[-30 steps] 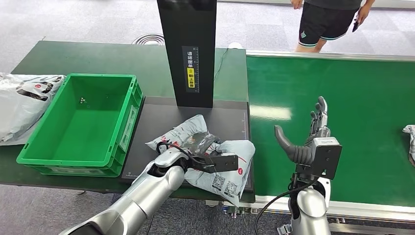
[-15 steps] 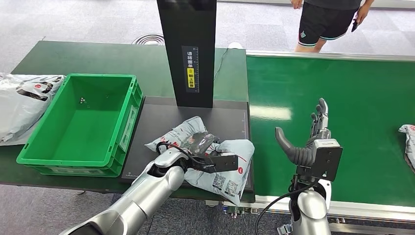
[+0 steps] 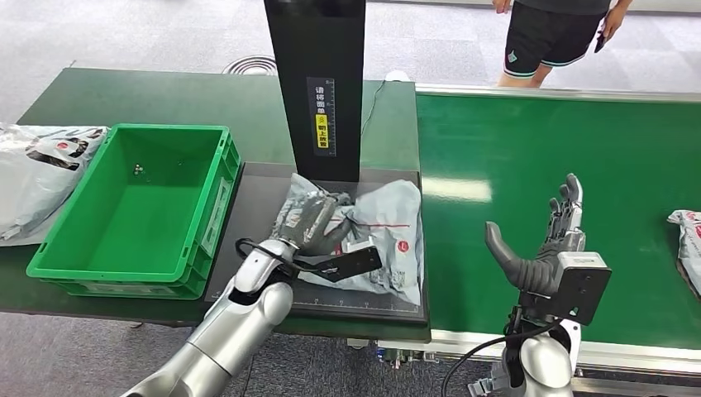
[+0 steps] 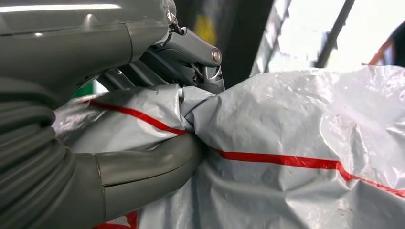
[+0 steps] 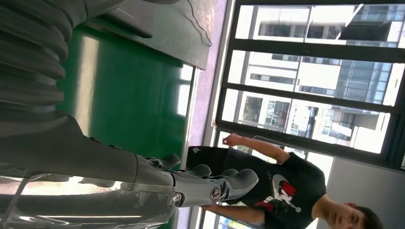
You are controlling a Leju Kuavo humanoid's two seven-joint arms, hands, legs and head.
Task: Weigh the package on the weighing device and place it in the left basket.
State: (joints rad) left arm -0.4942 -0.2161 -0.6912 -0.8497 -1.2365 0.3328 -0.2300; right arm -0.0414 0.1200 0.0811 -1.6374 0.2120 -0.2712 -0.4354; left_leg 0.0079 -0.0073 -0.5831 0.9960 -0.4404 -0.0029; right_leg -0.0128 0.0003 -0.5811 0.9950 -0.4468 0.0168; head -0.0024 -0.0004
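Observation:
A grey plastic package (image 3: 382,236) with a red stripe and printed labels is being lifted off the black weighing plate (image 3: 264,203), in front of the tall black column (image 3: 318,83). My left hand (image 3: 312,222) grips the package at its left side; the left wrist view shows thumb and fingers (image 4: 157,167) pinching the crumpled grey film (image 4: 305,143). The green basket (image 3: 136,211) stands left of the plate, holding nothing but a few small specks. My right hand (image 3: 550,244) is raised over the green conveyor belt (image 3: 579,157), fingers spread, holding nothing; the right wrist view shows its fingers (image 5: 215,183) extended.
A pile of grey packages (image 3: 37,169) lies on the table left of the basket. Another package (image 3: 686,231) sits at the belt's right edge. A person in black shorts (image 3: 558,37) stands beyond the belt.
My left hand has risen, lifting the package off the plate. The right hand has shifted slightly right. The belt-edge package has crept leftward.

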